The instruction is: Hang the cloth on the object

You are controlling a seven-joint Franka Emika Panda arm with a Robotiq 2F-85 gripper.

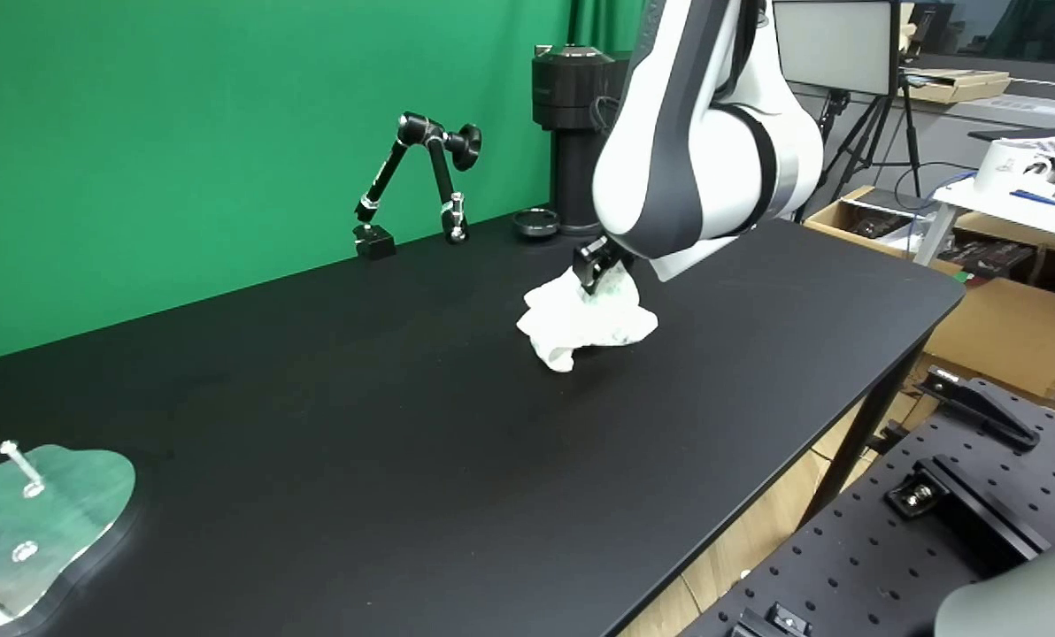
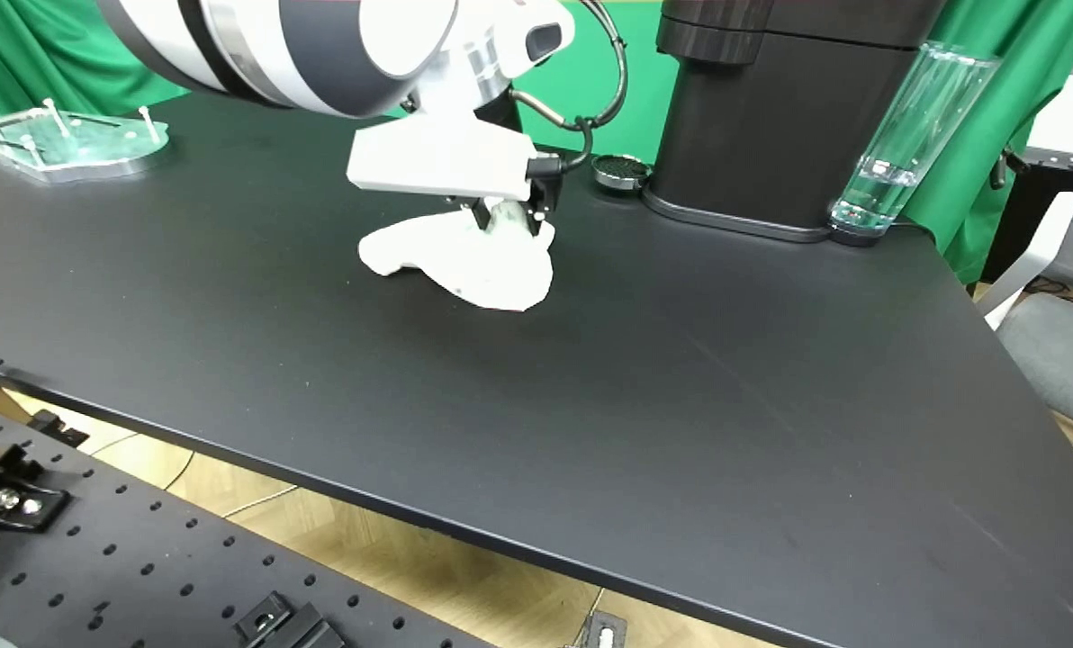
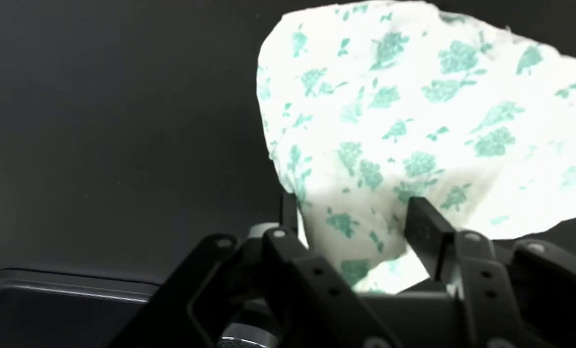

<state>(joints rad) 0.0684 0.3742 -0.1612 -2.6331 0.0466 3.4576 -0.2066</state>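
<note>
A crumpled white cloth with green flower prints lies on the black table. It shows in both exterior views (image 1: 581, 318) (image 2: 473, 256) and fills much of the wrist view (image 3: 404, 121). My gripper (image 3: 351, 208) points down over it with its fingers apart. A raised fold of cloth stands between the fingers. The fingertips also show at the cloth in both exterior views (image 1: 596, 270) (image 2: 508, 216). A black jointed stand (image 1: 414, 133) is at the back by the green wall. The task's object is not named; this stand may be it.
A black coffee machine (image 1: 572, 133) (image 2: 761, 126) stands behind the gripper, with a clear tilted water tank (image 2: 906, 144) and a small round metal dish (image 1: 536, 223) (image 2: 622, 171). A greenish clear plate with white pegs (image 1: 58, 495) (image 2: 68, 135) lies at the table's far end.
</note>
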